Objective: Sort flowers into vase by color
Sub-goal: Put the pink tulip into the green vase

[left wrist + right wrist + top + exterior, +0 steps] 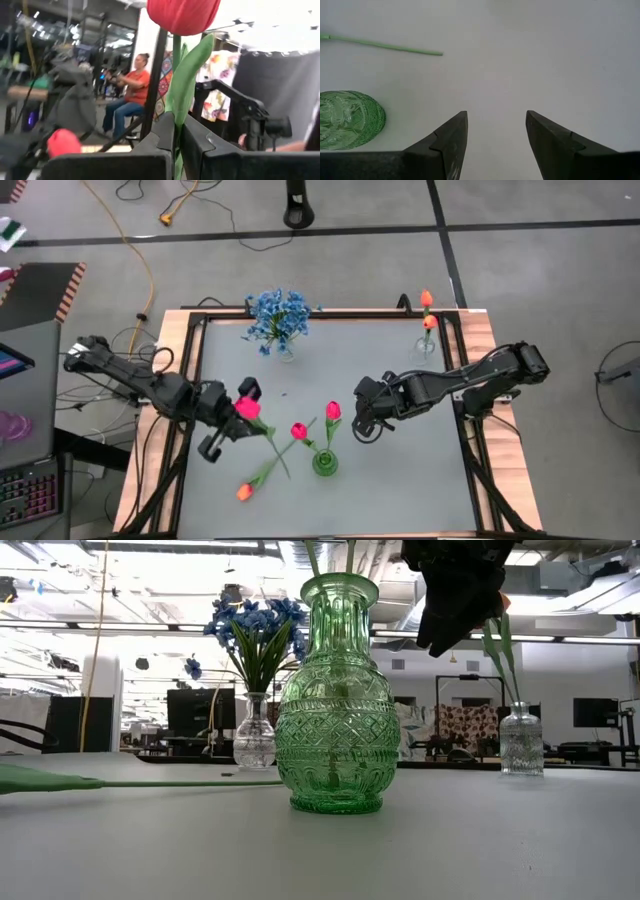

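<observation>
The left pincer (232, 423) is being kept clamped tight on the green stem of a pink-red tulip (247, 408), its fingers (150, 150) pressed against the stem from both sides, as the left wrist view is showing; the blossom is being carried just beyond the fingertips, up and to the left of the green vase (325, 463) in the high view. The left arm is being stretched from the counter's (400, 490) left edge toward the green vase, bent at the elbow and lifted clear of the surface.

The right pincer (362, 423) is being held wide apart, with nothing between its fingers (451, 137) and nothing being touched. It is being pointed down at the bare counter just to the upper right of the green vase, whose body is showing beside it in the right wrist view. The right arm is being reached in from the counter's right edge, folded at the elbow.

Two pink-red tulips (332, 411) are being held upright in the green vase. An orange tulip (244, 492) is lying flat on the counter to the lower left of the green vase, its stem (385, 45) running up toward the vase. Far beyond the green vase, blue flowers (279, 315) are standing in a clear vase (254, 743), and orange tulips (427, 310) are standing in another clear vase (521, 745) toward the far right corner.
</observation>
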You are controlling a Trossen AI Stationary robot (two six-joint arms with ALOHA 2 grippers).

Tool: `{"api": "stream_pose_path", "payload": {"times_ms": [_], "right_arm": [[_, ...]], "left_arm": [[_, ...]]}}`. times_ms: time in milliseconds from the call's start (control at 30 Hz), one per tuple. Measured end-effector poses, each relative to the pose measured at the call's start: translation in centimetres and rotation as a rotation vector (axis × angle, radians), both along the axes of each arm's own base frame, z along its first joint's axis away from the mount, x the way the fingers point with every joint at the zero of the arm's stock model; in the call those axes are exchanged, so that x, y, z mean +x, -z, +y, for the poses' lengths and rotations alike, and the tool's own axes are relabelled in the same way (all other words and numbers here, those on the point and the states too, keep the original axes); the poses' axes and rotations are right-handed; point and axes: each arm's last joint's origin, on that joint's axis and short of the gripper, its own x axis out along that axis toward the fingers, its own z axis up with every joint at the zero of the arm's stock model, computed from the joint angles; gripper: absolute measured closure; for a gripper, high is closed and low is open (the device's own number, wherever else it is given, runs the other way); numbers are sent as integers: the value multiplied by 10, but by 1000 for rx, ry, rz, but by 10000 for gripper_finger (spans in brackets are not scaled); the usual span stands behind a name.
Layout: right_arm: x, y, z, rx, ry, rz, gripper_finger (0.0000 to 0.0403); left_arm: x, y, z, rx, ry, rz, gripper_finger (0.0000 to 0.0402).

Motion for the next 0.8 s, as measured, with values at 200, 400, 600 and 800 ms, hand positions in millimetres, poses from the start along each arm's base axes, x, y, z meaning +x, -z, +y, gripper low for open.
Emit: {"api": "stream_pose_path", "payload": {"times_ms": [200, 400, 600, 800], "right_arm": [[0, 0, 0, 0, 0, 0, 175], [0, 0, 0, 0, 0, 0, 175], [0, 0, 0, 0, 0, 0, 175], [0, 0, 0, 0, 0, 0, 175]], "left_arm": [[14, 6, -15, 111, -7, -101, 401], [29, 14, -24, 175, -36, -174, 401], [37, 23, -28, 283, -67, -187, 401], [38, 26, -28, 330, -78, -189, 401]]}}
